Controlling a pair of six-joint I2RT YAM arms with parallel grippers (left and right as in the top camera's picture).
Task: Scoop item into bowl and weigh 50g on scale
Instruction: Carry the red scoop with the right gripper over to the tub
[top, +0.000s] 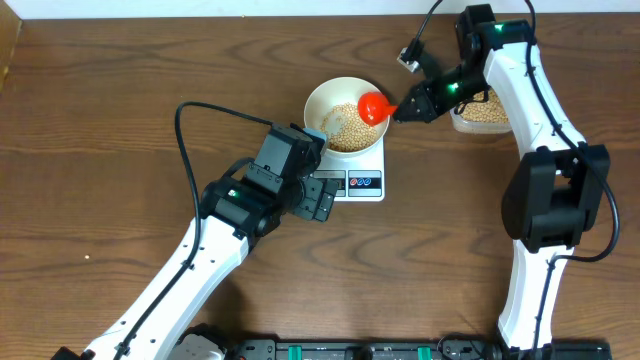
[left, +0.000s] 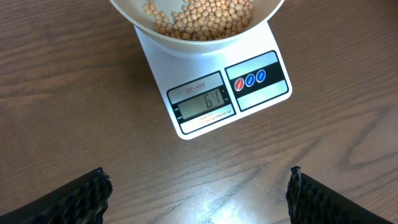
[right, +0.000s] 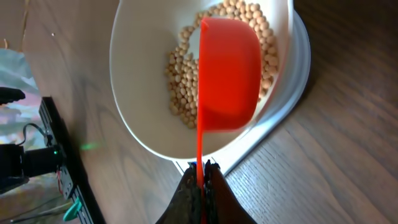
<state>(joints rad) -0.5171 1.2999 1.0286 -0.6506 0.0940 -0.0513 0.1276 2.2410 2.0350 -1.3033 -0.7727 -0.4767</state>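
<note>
Now right claw (right: 200, 177) clamped on red scoop (right: 227, 74) over beans (left: 205, 18) in bowl (right: 134, 93) on scale (left: 249, 99); left claw (left: 199, 193) spread apart.

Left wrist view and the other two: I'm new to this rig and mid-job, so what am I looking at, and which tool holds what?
These are two robot arms at a wooden table. The overhead view comes from a fixed camera looking down. Each wrist view comes from a camera riding on one arm, looking past its own tool.

On the table stands a white scale carrying a white bowl of tan beans. The display seems to read 61.

The right tool is shut on the handle of a red scoop, which it holds over the bowl. Beside that arm sits a clear container with more beans.

The left tool is open and holds nothing. Its two dark fingers show at the bottom corners of its view, which looks at the scale.
</note>
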